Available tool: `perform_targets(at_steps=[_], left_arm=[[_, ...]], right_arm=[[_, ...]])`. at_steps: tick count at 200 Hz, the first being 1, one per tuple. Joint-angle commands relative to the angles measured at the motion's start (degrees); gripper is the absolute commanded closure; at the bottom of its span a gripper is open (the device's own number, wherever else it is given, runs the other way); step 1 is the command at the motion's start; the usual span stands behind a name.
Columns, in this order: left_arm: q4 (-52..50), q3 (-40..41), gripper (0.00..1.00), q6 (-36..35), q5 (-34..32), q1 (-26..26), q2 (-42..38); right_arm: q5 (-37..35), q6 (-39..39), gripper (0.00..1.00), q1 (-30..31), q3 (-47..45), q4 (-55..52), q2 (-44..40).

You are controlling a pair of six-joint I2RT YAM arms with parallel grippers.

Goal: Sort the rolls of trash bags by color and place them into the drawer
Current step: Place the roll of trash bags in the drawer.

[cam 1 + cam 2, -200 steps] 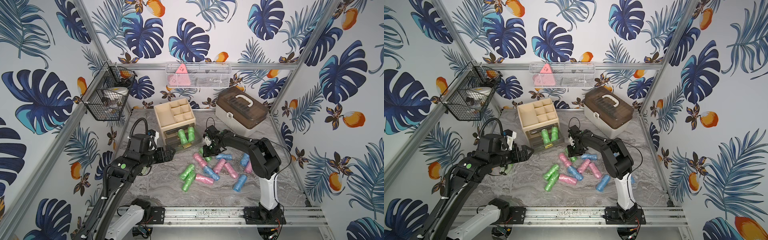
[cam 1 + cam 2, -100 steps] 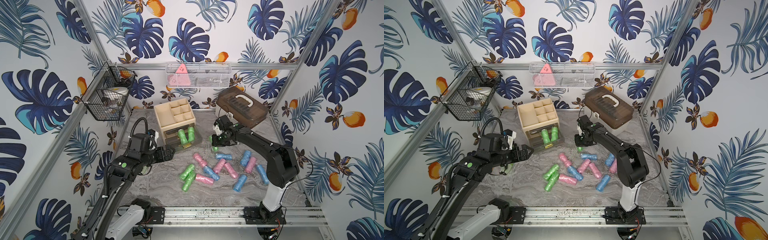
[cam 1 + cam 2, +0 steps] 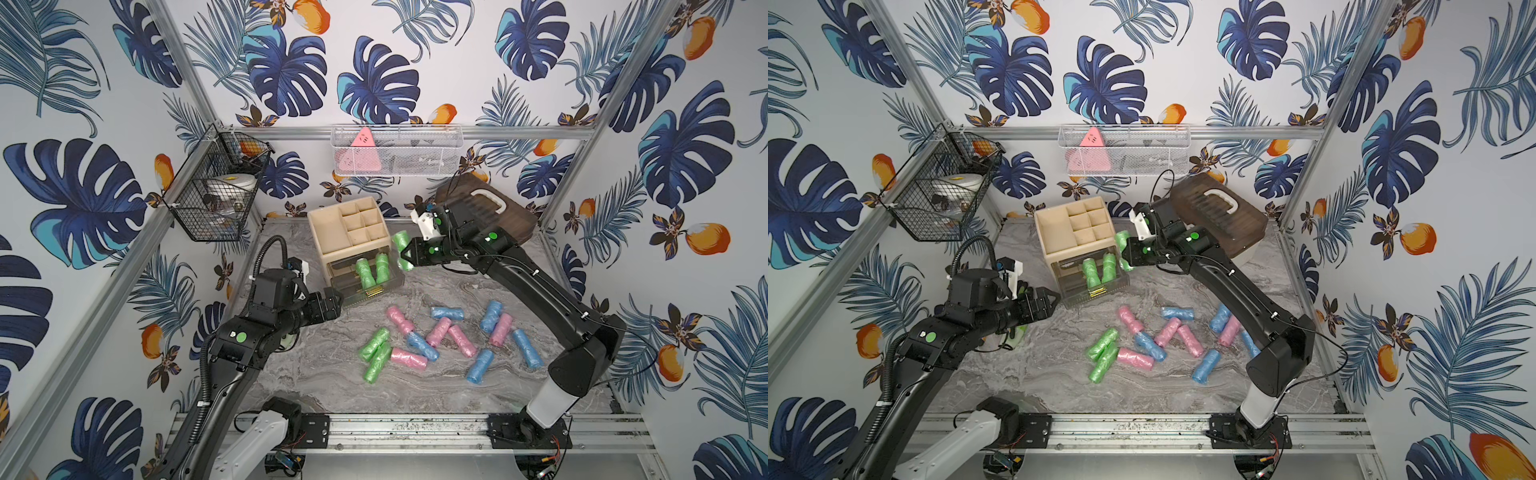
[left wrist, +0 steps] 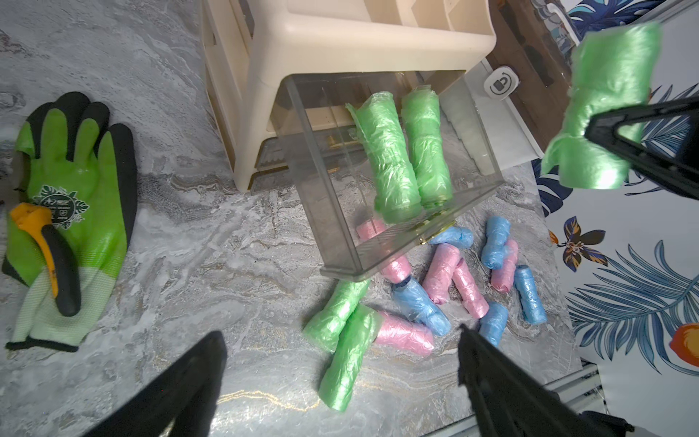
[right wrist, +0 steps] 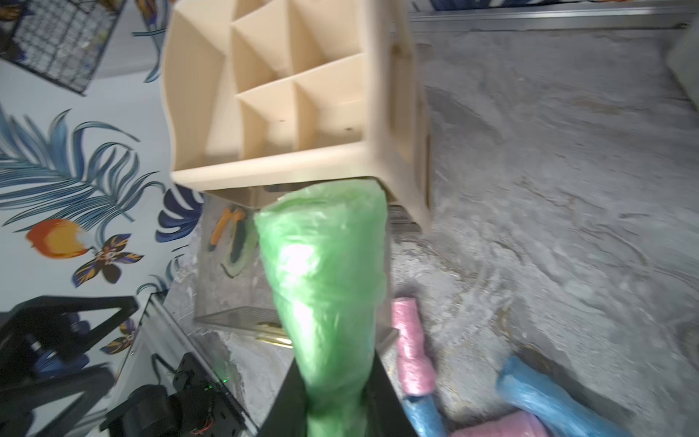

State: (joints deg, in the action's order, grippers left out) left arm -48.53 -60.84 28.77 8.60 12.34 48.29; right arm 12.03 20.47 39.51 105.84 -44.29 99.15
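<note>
Right gripper [image 3: 406,255] holds a green roll [image 3: 400,241] up beside the open drawer [image 4: 310,159].
Nearest the front, twelve loose rolls [image 3: 438,330] lie scattered on the marble table [image 3: 332,386]: a green pair touching, with five pink and five blue mixed together. Beyond them to the left, the left gripper [image 3: 1052,303] hangs empty with its jaws spread wide, near the drawer's front corner. The clear drawer stands pulled out of the beige organizer [image 3: 332,224] and contains two green rolls [image 3: 365,272] lying side by side. Farther back, the right gripper's jaws pinch the green roll near one end, clear of the table, just beside the organizer's corner. The brown case [image 3: 511,220] sits behind that arm.
</note>
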Motion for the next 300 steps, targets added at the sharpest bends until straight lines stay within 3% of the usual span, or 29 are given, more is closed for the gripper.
perform_targets(at_steps=[1, 92, 200, 266, 300], left_arm=[[0.0, -0.6, 0.01, 0.1, -1.8, -0.2, -0.1], [-3.7, -2.2, 0.01, -1.5, -6.0, -0.9, 0.2], [-3.2, -1.9, 0.01, -2.0, -4.5, -1.4, -0.2], [-3.9, -1.8, 0.01, -2.3, -4.6, -1.5, -1.0], [-4.2, -2.1, 0.04, -3.4, -3.1, -1.4, -0.6]], right_arm=[[2.1, 2.2, 0.78, 2.8, 4.1, -2.2, 3.0], [1.3, 6.0, 0.79, 10.4, 15.7, -2.9, 15.6], [-2.9, 8.0, 0.79, 11.3, 16.5, -3.4, 21.1], [-4.1, 8.0, 0.51, 11.3, 17.6, -4.1, 21.4], [-4.4, 7.4, 0.48, 11.3, 17.3, -3.9, 19.8]])
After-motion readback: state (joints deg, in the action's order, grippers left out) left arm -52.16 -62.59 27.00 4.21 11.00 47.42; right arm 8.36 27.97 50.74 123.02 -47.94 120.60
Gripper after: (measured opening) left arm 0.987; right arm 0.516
